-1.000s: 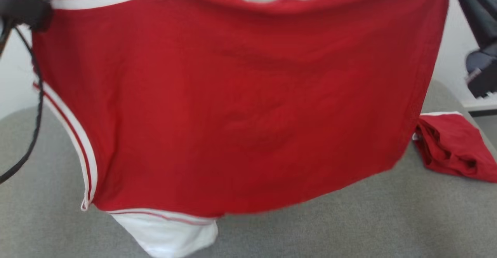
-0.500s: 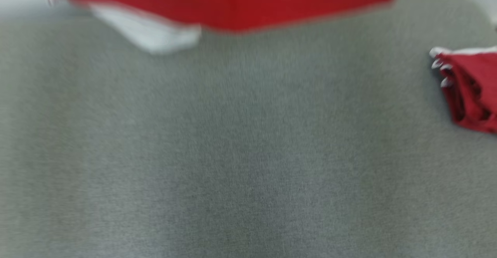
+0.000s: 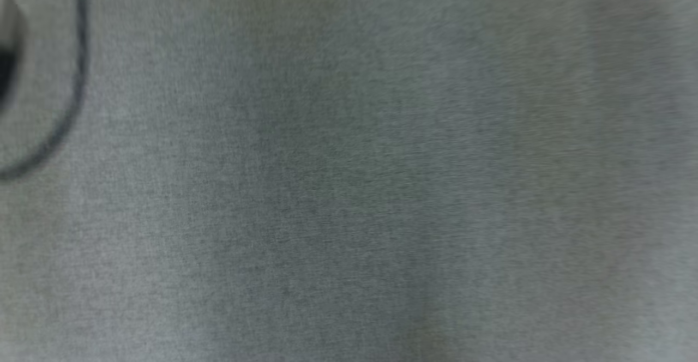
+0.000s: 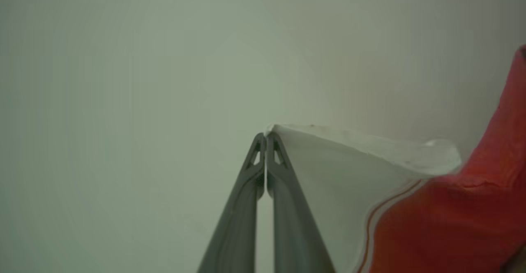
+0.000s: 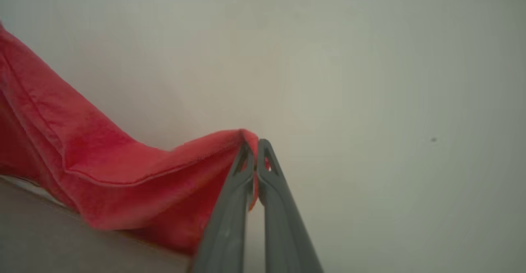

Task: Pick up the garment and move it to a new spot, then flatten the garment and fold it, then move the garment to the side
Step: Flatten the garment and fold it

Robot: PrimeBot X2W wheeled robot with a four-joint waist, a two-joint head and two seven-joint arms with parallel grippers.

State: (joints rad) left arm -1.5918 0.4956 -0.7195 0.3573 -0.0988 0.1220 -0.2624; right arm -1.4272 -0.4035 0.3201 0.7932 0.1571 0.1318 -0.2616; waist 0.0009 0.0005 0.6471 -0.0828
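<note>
While your head camera looks down on a blurred grey cloth surface (image 3: 349, 187), with a dark cable (image 3: 79, 67) curving through its upper left corner, your two wrist cameras show the grips. The garment (image 4: 435, 227) is up off the surface, held by one corner in each gripper against a pale wall (image 4: 123, 79).

Your left gripper (image 4: 265, 138) has its two long fingers pressed together tip to tip. They pinch the very corner of the white trim (image 4: 328, 170). From that pinch the white panel spreads to the right of the left wrist view. A thin red stripe (image 4: 386, 207) runs along its edge, and the red body of the cloth begins beyond the stripe and rises up the right border.

Your right gripper (image 5: 255, 146) is clamped the same way, with its fingers closed on a fold of the red hem (image 5: 213, 141). A little red cloth shows between the fingertips and just under them. From there the cloth sags down and to the left in the right wrist view, with its stitched edge visible as a seam line, then climbs again toward the left border. Below it, at the lower left of that view, you see a strip of the grey cloth surface.
</note>
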